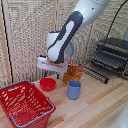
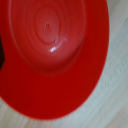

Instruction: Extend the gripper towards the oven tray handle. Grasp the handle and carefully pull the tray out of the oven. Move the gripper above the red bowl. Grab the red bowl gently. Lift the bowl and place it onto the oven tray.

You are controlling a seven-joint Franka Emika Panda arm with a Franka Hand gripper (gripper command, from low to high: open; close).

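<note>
The red bowl sat on the desk between the red basket and blue cup, beneath the arm. It looked light, rigid, glossy, perhaps slippery; its thin rim seemed the best hold. The jaws stood open.

The red bowl is looking like smooth, glossy plastic, catching a small white highlight near its ringed centre. The desk is showing pale wood with a matt, lightly grained finish. The oven is appearing as dark metal, its tray reading as thin metal bars. The red basket is looking like plastic mesh, and the blue cup is showing a smooth, dull surface.
</note>
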